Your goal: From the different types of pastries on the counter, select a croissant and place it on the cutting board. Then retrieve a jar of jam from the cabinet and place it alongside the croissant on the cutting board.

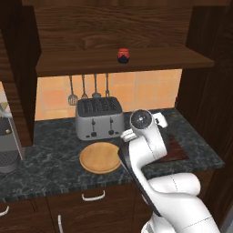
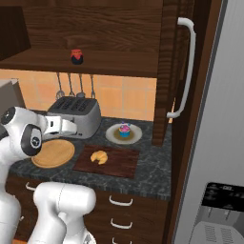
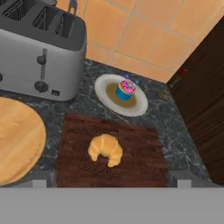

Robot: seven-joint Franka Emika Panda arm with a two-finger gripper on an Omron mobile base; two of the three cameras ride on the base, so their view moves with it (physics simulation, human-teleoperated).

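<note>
I can read no text, brand, number or sign anywhere. The panel (image 2: 223, 190) at near right carries pale marks too small for me to make out; the toaster (image 3: 41, 52) front bears a small dark tag, illegible.

Even, soft rendered light, no glare. Cabinet (image 1: 113, 27) interior and side panels read dim; tiled backsplash (image 3: 144, 39) bright. Faint shadows under the toaster (image 3: 39, 48). All views low-res, slightly soft; no edge distortion.
</note>
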